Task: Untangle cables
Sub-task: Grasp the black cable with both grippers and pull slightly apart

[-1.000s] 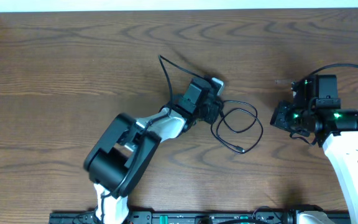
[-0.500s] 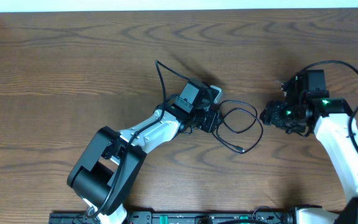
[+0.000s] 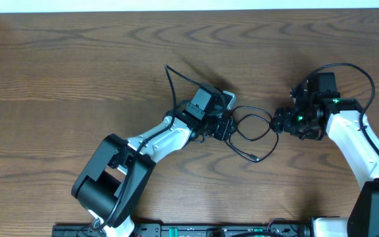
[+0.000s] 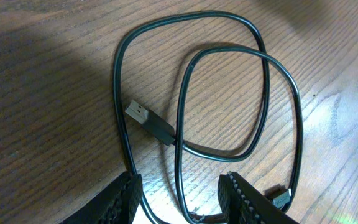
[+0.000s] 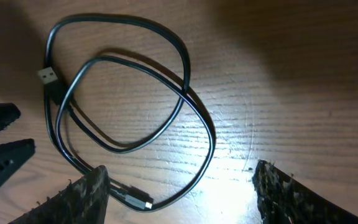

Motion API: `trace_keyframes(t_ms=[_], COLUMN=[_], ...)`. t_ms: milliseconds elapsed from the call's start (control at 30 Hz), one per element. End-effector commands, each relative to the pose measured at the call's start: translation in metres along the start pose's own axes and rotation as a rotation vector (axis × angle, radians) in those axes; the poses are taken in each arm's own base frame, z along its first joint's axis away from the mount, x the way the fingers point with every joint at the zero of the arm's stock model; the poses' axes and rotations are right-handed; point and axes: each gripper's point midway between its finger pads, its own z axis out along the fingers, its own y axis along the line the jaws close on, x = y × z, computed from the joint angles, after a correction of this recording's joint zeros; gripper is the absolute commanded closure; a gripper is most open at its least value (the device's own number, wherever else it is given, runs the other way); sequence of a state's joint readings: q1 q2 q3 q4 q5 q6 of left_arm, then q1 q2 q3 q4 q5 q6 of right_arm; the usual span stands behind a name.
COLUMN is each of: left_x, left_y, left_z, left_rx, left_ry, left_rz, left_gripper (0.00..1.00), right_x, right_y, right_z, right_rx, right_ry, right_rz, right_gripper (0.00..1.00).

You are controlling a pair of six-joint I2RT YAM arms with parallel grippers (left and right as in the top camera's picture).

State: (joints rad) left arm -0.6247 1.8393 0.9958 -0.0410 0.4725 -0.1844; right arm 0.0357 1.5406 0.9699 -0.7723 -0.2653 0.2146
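Only the overhead catches a white bit [image 3: 228, 99] beside the left gripper [image 4: 180, 183], too small to name. Wrist views show one thin black cable [image 4: 159, 129], two loops, two plugs, on the table [image 3: 77, 66] between both arms. Left fingers are parted with strands running between them. The right gripper [image 5: 182, 174] is spread wide, holding nothing.

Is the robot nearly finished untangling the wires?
Not nearly. Done: nothing that shows yet; the black cable lies in two loops that cross each other. In hand: the left pincer straddles its strands, though I cannot tell if it grips, and the right pincer hangs open over the loops. Left: pulling the loops apart and laying the cable out.
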Motion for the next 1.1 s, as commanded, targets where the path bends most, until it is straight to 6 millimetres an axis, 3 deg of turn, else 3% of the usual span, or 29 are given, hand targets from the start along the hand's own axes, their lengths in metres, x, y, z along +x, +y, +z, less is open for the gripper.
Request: trace_keyframes(t_ms=[0,233,600,1067], left_x=[0.017,0.025,0.029,0.027], left_y=[0.006,0.007,0.000,-0.002], left_z=[0.013,0.020,0.023,0.025], left_rx=[-0.003,-0.004,0.002,-0.007], left_ry=[0.052,0.077,0.088,0.074], left_rz=[-0.024,-0.026,-0.013,0.002], left_gripper=[0.55,0.55,0.55,0.55], right_x=[-0.007,-0.015,-0.007,0.023], right_y=[0.004,0.004,-0.006,0.001], right_z=[-0.002,0.004,0.044,0.092], right_rx=[-0.018,-0.026,-0.021,-0.141], right_ry=[-0.017,-0.038,0.063,0.250], right_rz=[-0.024,-0.029,0.000,0.065], right_gripper=[0.29,0.33,0.34,0.38])
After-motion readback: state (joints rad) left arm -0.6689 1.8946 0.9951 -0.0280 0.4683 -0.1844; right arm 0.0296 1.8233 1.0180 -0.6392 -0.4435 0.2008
